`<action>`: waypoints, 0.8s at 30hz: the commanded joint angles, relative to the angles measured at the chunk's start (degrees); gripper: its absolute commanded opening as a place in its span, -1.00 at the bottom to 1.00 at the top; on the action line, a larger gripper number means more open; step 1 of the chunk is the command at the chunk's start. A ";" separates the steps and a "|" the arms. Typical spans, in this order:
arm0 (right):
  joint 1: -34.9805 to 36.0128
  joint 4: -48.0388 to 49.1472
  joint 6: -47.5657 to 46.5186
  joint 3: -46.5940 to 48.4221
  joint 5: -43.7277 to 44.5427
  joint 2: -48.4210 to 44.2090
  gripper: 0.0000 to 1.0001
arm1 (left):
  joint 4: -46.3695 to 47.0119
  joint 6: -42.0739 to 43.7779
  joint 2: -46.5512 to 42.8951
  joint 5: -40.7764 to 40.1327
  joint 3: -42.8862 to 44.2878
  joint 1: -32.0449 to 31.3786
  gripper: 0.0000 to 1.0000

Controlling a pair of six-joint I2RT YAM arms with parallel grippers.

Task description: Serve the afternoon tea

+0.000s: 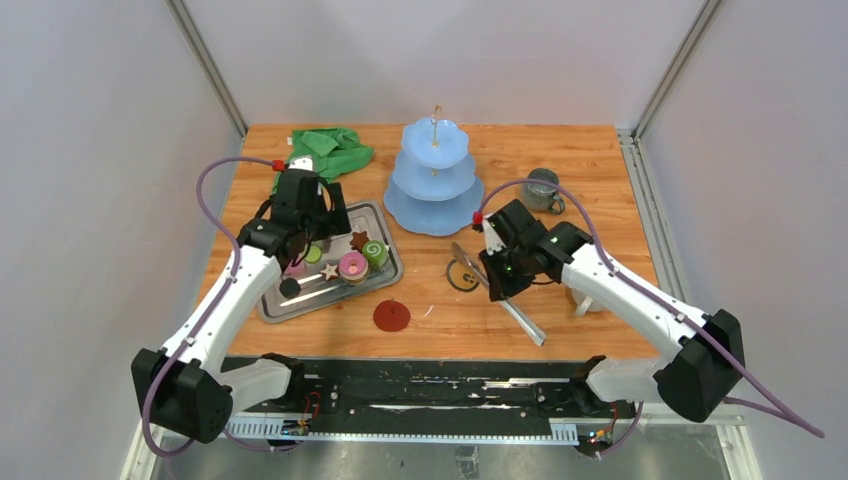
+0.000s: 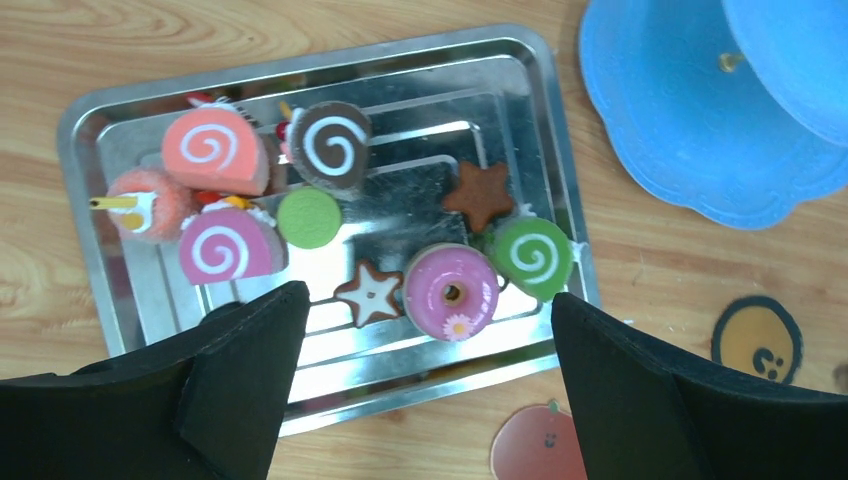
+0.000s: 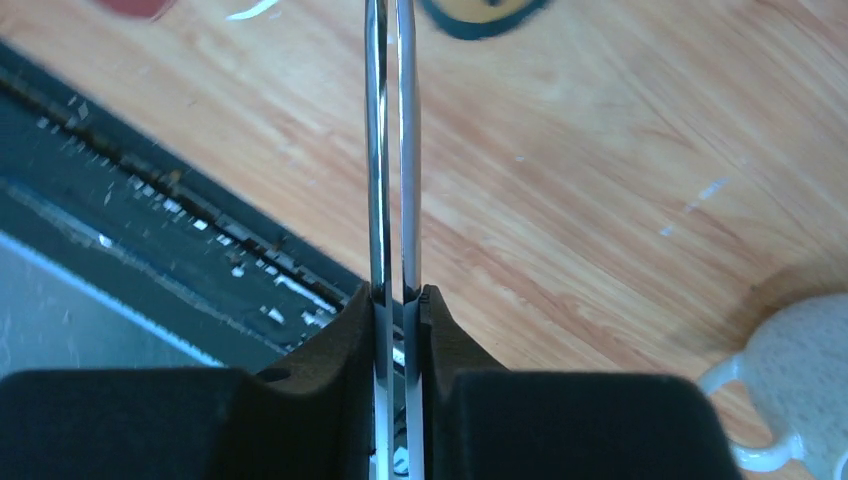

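1. Steel tongs (image 3: 392, 150), thin and two-bladed, were pinched tight between the right fingers (image 3: 330, 385) above the wooden worktop (image 3: 600, 200).
2. The left fingers (image 2: 230, 380) stood wide apart, holding nothing, over the steel tray (image 2: 540, 80); its pink ring doughnut (image 2: 451, 292) lay between them.
3. The speckled white mug (image 3: 800, 380) sat well to the right of the right fingers.

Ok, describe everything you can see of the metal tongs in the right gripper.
The tongs are two long, thin strips of shiny steel, pinched almost together by the right gripper, shut on them partway along. They run slantwise over the wooden table, one end beside the yellow-and-black coaster, the other toward the near edge. Whether they rest on the table cannot be told.
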 commanded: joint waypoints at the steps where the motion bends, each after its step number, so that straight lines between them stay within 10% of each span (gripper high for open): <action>1: 6.13 -5.90 -4.15 6.91 -2.69 2.63 -0.69 | -1.91 -1.42 0.76 0.14 1.20 3.79 0.91; 24: 15.15 3.11 -5.51 26.44 1.80 27.82 -0.15 | -2.12 -1.83 -3.06 3.89 -1.57 8.51 0.93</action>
